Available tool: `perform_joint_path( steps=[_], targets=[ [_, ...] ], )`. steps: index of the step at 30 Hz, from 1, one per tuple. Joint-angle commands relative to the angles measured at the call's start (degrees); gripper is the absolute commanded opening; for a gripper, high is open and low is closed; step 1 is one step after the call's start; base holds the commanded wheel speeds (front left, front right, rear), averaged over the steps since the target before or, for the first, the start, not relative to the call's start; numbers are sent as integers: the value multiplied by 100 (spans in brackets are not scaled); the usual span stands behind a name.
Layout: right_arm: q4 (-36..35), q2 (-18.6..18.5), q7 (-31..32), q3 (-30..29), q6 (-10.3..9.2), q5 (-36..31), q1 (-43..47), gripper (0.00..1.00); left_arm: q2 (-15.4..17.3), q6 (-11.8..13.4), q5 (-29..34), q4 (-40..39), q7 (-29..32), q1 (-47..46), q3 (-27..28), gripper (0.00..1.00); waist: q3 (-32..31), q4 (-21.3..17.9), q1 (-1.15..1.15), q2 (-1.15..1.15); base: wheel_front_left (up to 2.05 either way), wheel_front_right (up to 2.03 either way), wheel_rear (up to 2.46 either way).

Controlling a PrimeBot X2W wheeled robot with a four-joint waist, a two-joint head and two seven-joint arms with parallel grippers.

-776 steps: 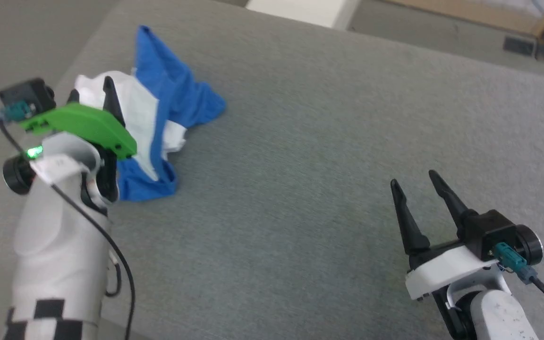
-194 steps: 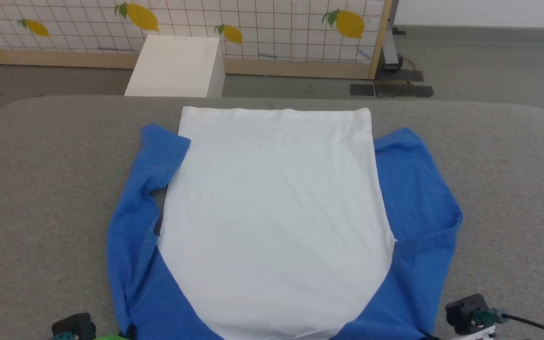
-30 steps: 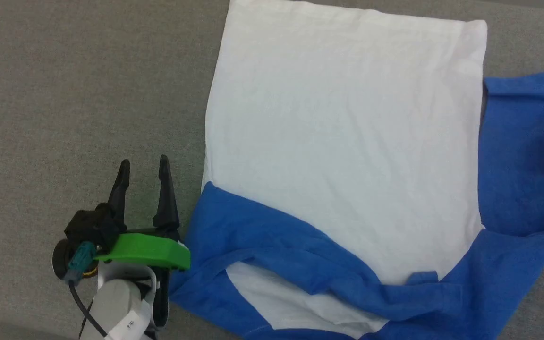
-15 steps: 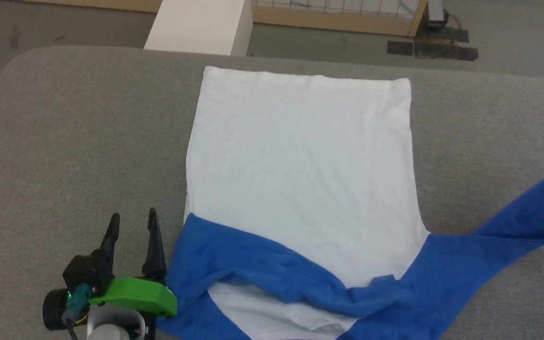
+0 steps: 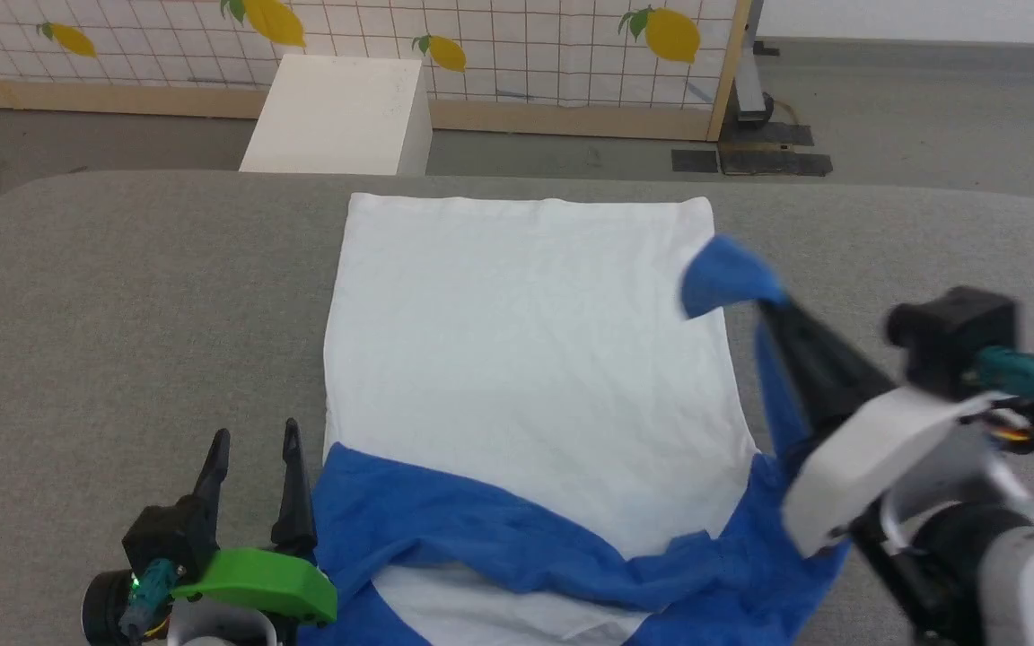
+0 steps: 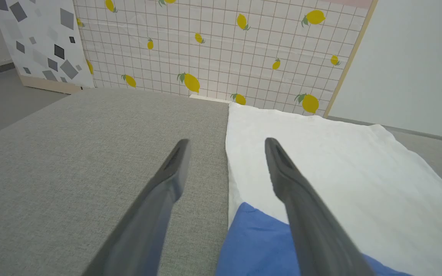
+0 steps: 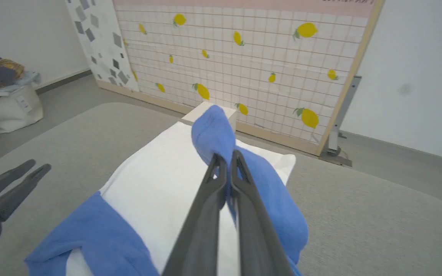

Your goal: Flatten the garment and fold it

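We log: soft shirt (image 5: 526,359), flat white panel, rumpled blue sleeves (image 5: 723,274), on grey woven table (image 5: 122,296); right gripper (image 5: 766,307) pinches one sleeve; left gripper (image 5: 255,432) gapes beside shirt.

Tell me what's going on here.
The robot is folding a white-and-blue garment spread on the grey table. Its right gripper is shut on the right blue sleeve, holding it up over the white body's edge. The other sleeve lies across the garment's near end. The left gripper is open beside the near left corner, holding nothing.
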Motion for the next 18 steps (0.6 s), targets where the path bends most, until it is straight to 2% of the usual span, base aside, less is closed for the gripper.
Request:
perform_joint_path(
  steps=[1,8,16,17,18],
  targets=[
    [172,46,-54,381,-8,85,-64,0,35,-10,-18,-11,-25,3,-27,100,55,80,0,0,0,0,0],
    [1756,152,-463,2084,-8,300,-493,0,-2,15,-74,6,-25,-81,-152,100,202,423,0,0,0,0,0],
    [3530,172,-855,3346,-8,775,-951,0,-32,-31,-140,119,-26,-210,-217,100,372,791,0,0,0,0,0],
    [3690,172,-841,3427,-8,843,-984,13,-34,-34,-142,126,-26,-221,-217,100,383,812,0,0,0,0,0],
    [3858,173,-827,3541,-8,915,-1039,49,-36,-40,-146,134,-26,-231,-216,100,397,834,0,0,0,0,0]
  ],
)
